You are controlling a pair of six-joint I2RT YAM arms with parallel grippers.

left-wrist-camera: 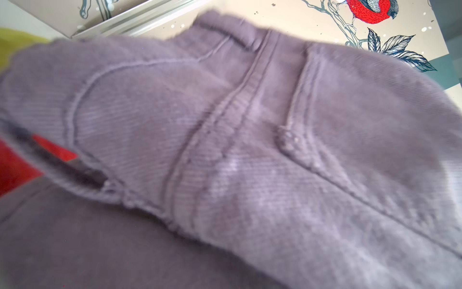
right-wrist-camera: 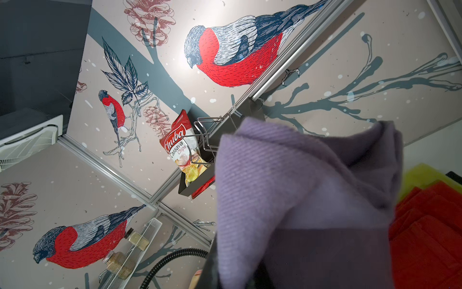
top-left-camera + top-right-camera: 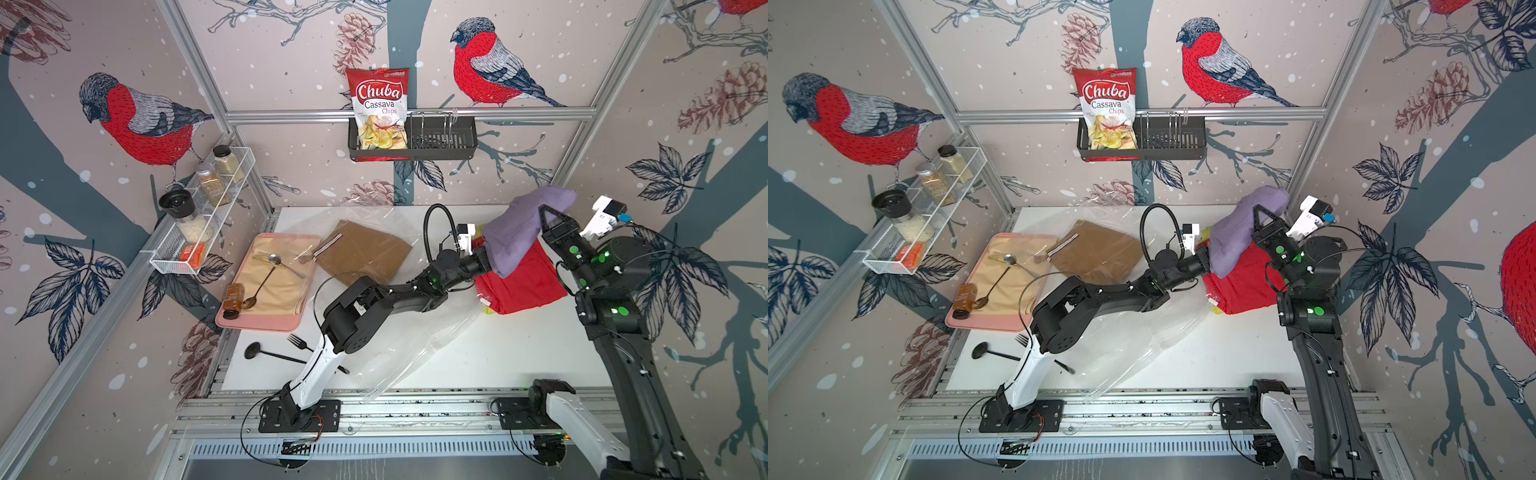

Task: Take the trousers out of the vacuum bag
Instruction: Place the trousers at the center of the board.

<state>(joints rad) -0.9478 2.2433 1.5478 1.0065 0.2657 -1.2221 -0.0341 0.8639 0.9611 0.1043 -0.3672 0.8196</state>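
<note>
One pair, the mustard-brown trousers, lies in the vacuum bag at 11 o'clock; purple trousers hang at 2 o'clock, right gripper clamped on them, left gripper closed beneath.

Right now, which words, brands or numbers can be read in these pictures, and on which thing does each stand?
"Chuba": white brand on the red chips packet in the black wall basket.
"Cassava": dark letters below it, same packet.
"Chips": red letters under that.
Green mark at the packet's top corner: too small to read.
Label on the brown bottle on the pink tray: too blurred.
</note>
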